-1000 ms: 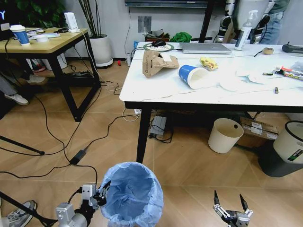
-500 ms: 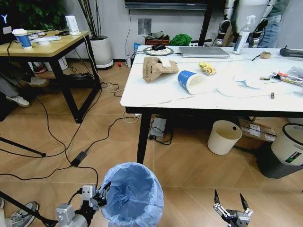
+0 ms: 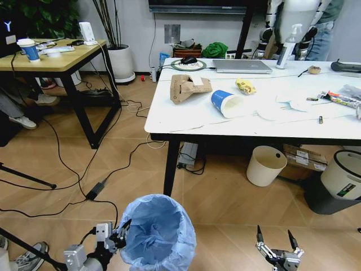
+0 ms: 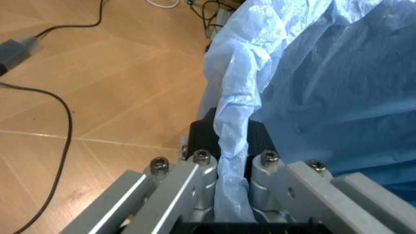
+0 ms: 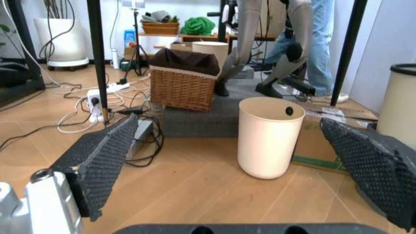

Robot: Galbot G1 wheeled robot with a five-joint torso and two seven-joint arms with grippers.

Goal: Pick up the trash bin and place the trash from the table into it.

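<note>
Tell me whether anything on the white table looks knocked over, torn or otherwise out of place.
Yes. On the table a blue-and-white paper cup lies tipped on its side, mouth open towards the table's front edge. Beside it sits a torn brown cardboard carton, with a crumpled yellow wrapper and scattered white tissues further right.

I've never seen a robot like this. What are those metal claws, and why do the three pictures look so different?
The claws are the robot's two hands, called grippers. One picture looks down from its head; the other two come from cameras on its wrists. The left gripper pinches the blue bag of the trash bin at the rim. The right gripper hangs open and empty near the floor. On the table lies the trash: a torn carton, a cup on its side and a yellow wrapper.
</note>
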